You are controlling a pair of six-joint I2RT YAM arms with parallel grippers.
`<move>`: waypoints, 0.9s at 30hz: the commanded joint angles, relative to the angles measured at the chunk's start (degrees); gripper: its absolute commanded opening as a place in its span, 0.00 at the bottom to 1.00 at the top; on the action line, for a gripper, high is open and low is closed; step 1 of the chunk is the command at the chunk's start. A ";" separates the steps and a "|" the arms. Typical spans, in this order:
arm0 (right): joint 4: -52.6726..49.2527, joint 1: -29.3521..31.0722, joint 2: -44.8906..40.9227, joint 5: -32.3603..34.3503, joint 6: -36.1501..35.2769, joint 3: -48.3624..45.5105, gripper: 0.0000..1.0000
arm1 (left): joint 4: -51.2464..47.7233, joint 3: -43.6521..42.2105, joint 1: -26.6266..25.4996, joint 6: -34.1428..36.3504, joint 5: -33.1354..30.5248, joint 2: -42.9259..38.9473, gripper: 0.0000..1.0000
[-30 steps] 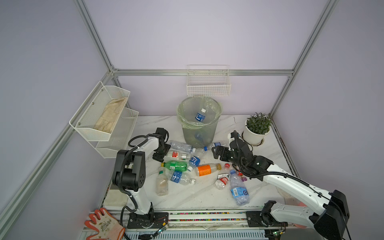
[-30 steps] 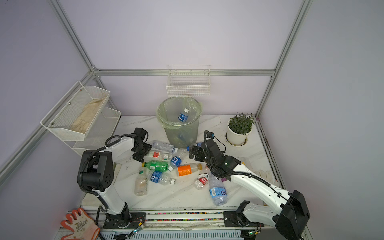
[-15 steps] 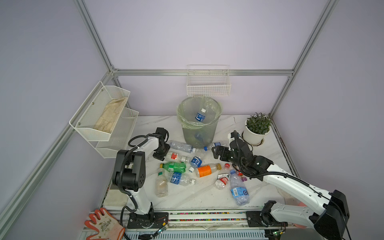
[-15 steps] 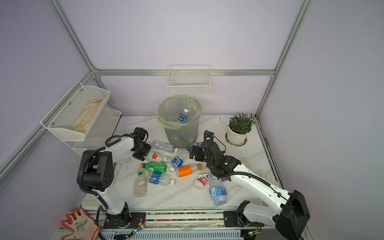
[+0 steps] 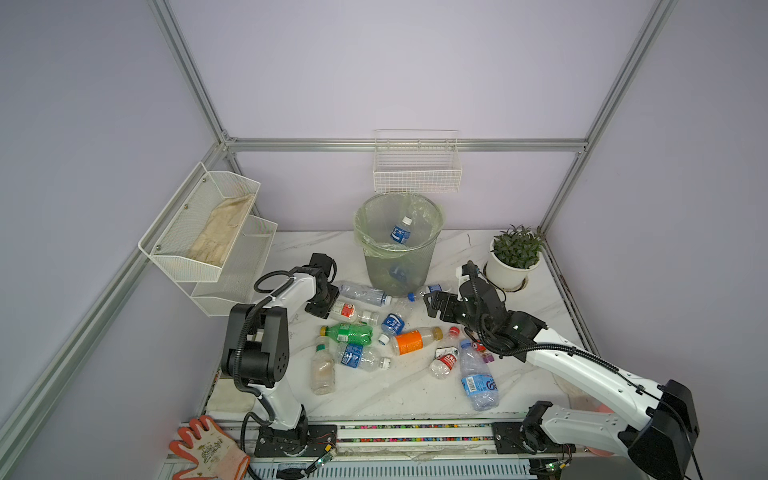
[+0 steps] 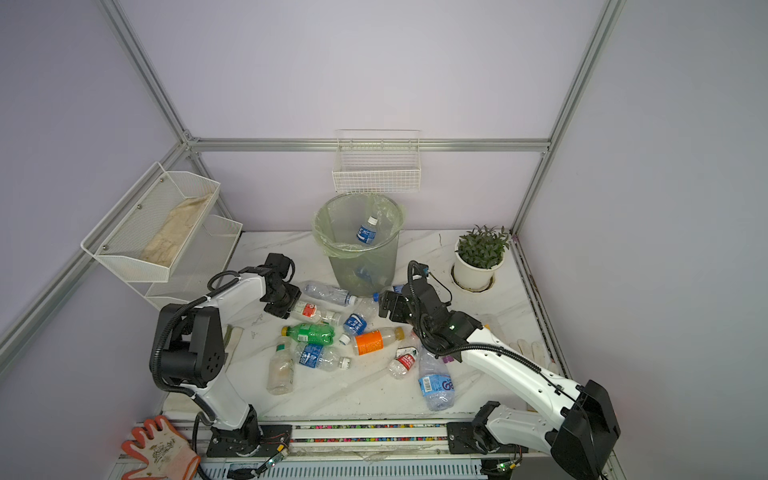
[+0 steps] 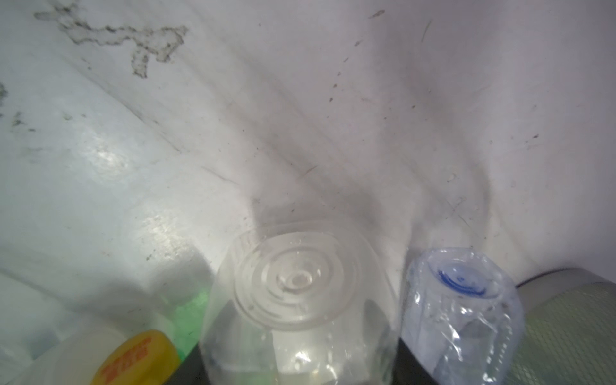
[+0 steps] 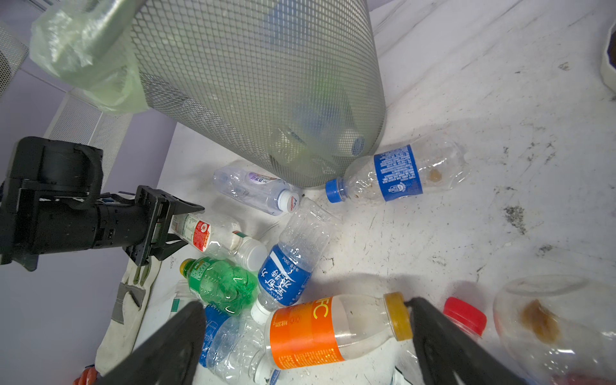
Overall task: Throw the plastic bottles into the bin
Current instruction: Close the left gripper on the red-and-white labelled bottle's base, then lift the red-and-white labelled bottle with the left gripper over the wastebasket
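Observation:
Several plastic bottles lie on the marble in front of the bin (image 5: 399, 257) (image 6: 361, 262), and one blue-labelled bottle (image 5: 401, 232) is inside it. My left gripper (image 5: 326, 307) (image 6: 286, 309) is low at the pile's left edge. Its jaws are shut on the base of a clear red-labelled bottle (image 5: 347, 311) (image 8: 206, 233) that still lies on the table. That bottle's ribbed base (image 7: 300, 283) shows at the bottom centre of the left wrist view. My right gripper (image 5: 432, 305) (image 8: 305, 305) hovers open and empty near the bin's foot. In the right wrist view it sits above an orange-labelled bottle (image 8: 306, 333) and a green bottle (image 8: 220, 283).
A potted plant (image 5: 513, 262) stands at the back right. A white mesh two-tier shelf (image 5: 208, 232) hangs on the left wall. A white wire basket (image 5: 417, 166) hangs on the back wall above the bin. An orange glove (image 5: 208, 453) lies at the front left.
My left gripper's jaws have narrowed around the red-labelled bottle's base, and the bottles beside it have shifted a little. My right arm has stayed still and open.

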 commanded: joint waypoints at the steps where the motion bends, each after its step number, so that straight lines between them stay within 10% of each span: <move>1: 0.55 -0.22 -1.73 0.88 0.31 1.14 0.97 | -0.68 4.38 0.51 -1.33 0.01 -6.05 0.35; 19: -1.02 -0.22 -6.48 0.06 2.08 1.62 0.97 | -2.15 9.84 0.51 8.72 -13.36 -34.51 0.24; 25: -0.53 -0.25 -7.25 -0.30 2.43 1.55 0.96 | 23.13 3.14 0.52 26.64 -4.97 -46.18 0.29; 27: -0.83 -0.21 -7.22 -0.41 2.39 1.80 0.96 | 34.21 -0.97 0.46 33.10 1.70 -49.38 0.07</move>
